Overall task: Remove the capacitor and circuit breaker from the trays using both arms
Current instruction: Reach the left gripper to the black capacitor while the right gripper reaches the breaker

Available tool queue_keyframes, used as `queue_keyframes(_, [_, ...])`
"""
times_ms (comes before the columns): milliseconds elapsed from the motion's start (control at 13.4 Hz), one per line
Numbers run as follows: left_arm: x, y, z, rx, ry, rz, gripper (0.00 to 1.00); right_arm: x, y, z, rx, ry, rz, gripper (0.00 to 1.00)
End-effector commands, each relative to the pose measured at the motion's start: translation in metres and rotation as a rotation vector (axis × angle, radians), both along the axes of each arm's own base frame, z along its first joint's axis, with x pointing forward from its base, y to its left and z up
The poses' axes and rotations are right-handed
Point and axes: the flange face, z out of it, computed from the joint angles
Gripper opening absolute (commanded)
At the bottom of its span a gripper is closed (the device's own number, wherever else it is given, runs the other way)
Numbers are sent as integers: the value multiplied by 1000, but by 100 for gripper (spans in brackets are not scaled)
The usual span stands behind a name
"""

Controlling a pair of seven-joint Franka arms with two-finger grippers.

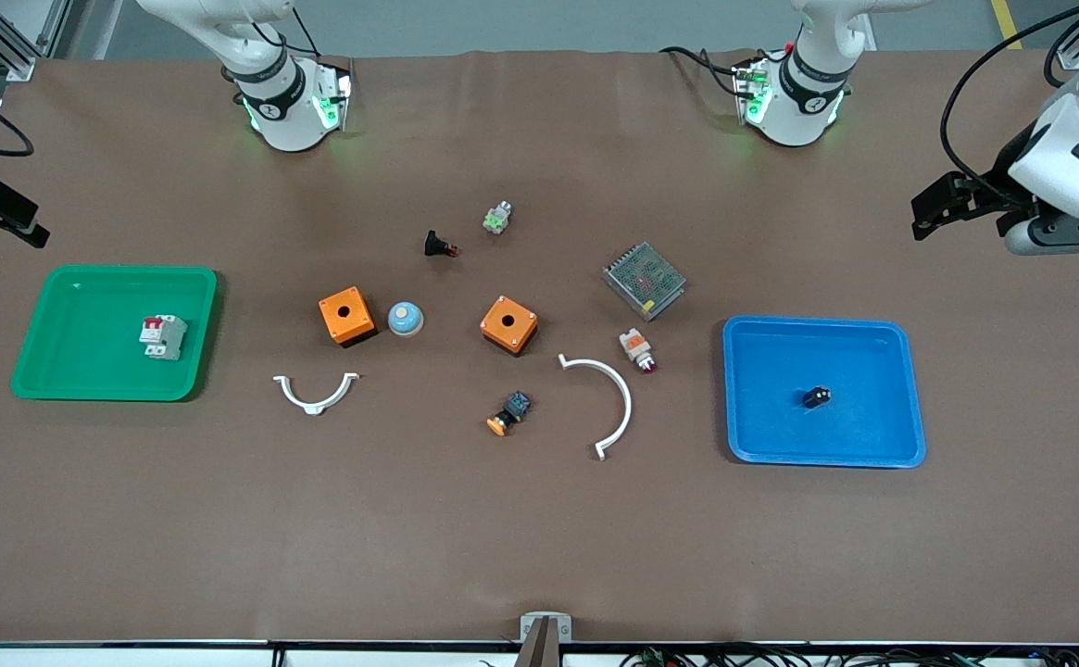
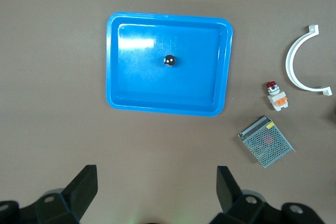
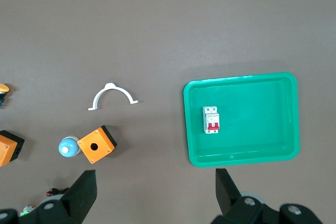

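The big brown bench [image 1: 539,519] has a soft, dull cover, and nothing has been picked up yet. This looks like the very start: both arms wait up high at the two ends of the bench.

The blue tray [image 1: 872,338] is smooth, shiny plastic with round corners and a raised rim. It sits at the left arm's end. The green tray [image 1: 67,287] is the same kind but a bit smaller, at the right arm's end.

The left pincer [image 2: 155,190] hangs over the bench beside the blue tray, wide open and holding nothing. The right pincer [image 3: 155,190] hangs beside the green tray, also wide open and empty.

The circuit breaker [image 1: 162,336] is a little white-grey block with a red switch, lying in the green tray. The capacitor [image 1: 816,397] is a tiny black stub in the middle of the blue tray.

Next, I think each pincer must go down over its own tray. The capacitor is round and very small, so it could roll or slip away.
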Motion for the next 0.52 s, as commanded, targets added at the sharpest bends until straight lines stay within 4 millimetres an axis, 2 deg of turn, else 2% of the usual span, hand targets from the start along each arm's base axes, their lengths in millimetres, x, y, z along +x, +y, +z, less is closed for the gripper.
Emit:
queue_keyframes(0, [6,3,7,0,-2,-13,100,-9,-2,5,3,-2,10,100])
queue_keyframes(74, [7,3,10,-1,-8,-13,100,-9,-2,5,3,-2,10,100])
queue_keyframes(223, [22,5,4,14,-6,-14,100,-9,-3,3,3,2,10,100])
queue_keyframes(372, [40,9,-36,18,60,-16,100,-8,-11,-1,2,12,-5,100])
queue_keyframes(446, [53,10,-66,17,94,-18,100,-5,-15,-9,2,25,-13,100])
